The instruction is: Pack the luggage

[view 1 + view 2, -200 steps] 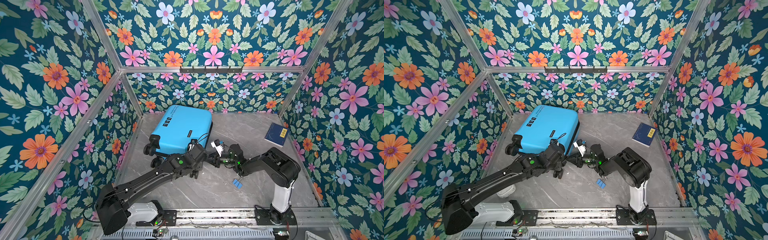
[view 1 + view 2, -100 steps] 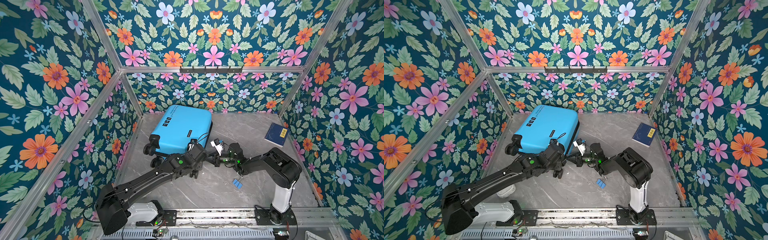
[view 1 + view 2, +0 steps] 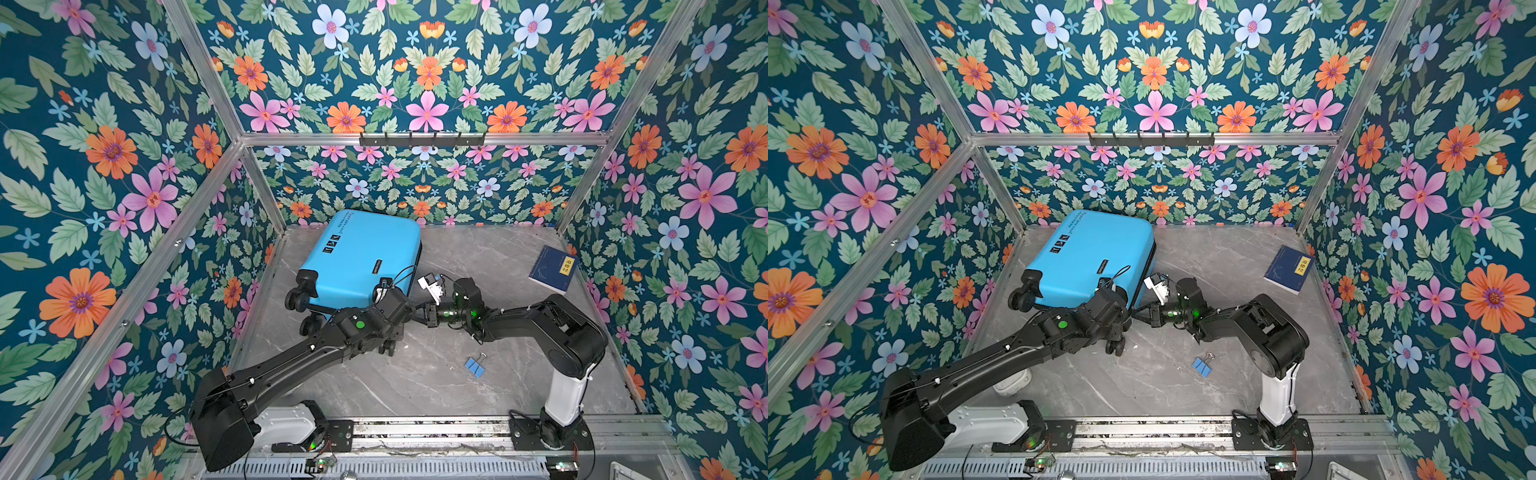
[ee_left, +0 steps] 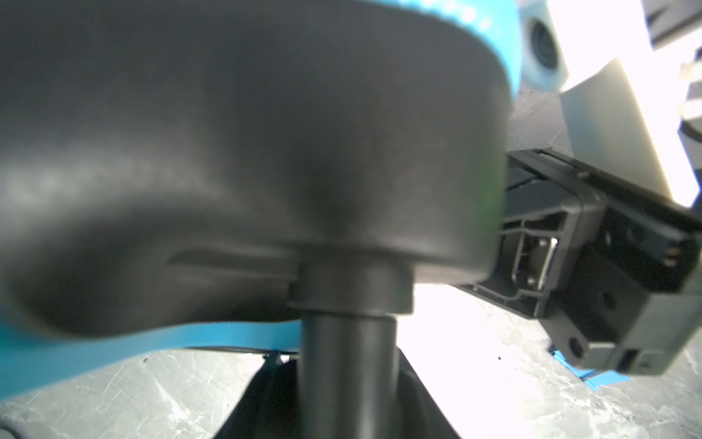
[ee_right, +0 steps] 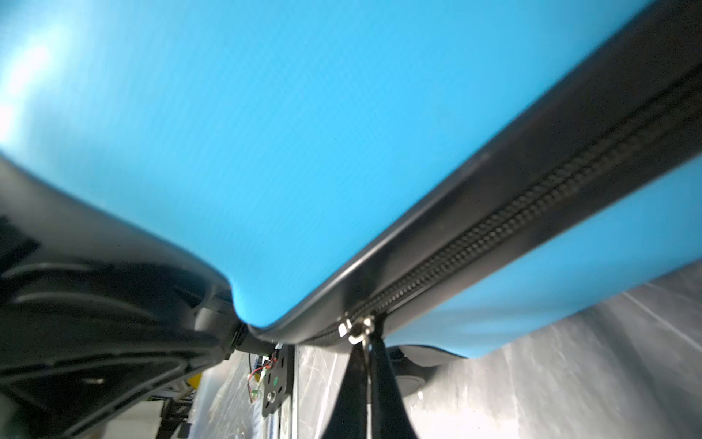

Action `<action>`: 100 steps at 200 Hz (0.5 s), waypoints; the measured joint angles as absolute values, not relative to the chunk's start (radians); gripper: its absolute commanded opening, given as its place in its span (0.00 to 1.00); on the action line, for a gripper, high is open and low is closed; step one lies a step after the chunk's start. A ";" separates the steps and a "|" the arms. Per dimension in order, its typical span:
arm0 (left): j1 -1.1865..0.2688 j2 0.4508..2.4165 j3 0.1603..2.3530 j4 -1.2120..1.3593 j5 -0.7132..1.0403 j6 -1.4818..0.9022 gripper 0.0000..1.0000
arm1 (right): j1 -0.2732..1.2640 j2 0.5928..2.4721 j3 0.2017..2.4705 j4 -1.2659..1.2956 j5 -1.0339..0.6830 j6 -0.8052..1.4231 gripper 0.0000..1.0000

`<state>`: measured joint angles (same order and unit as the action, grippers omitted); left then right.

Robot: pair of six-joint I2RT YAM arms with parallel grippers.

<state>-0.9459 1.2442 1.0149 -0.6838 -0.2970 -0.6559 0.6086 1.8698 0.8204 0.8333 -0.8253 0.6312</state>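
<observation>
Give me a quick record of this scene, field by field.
luggage: closed, lying at the back left of the table
left gripper: at a wheel, seemingly gripping it
right gripper: shut on the zipper pull
book: back right, outside the luggage
clip: loose on the table, in front

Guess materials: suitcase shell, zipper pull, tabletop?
By looks: suitcase shell is probably hard plastic, sky-blue with a fine ribbed texture and soft sheen. The zipper pull is metal, silvery and glinting. The tabletop is grey marble-look with white veins; stone or laminate, can't tell.
</observation>
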 measured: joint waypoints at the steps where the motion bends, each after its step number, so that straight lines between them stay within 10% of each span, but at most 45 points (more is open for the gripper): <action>1: -0.946 1.244 1.015 -0.683 -0.297 -0.656 0.00 | 0.609 1.870 0.821 0.833 -0.826 0.632 0.00; 100: -0.947 1.225 0.987 -0.644 -0.258 -0.655 0.00 | 0.590 1.794 0.865 0.609 -0.629 0.601 0.00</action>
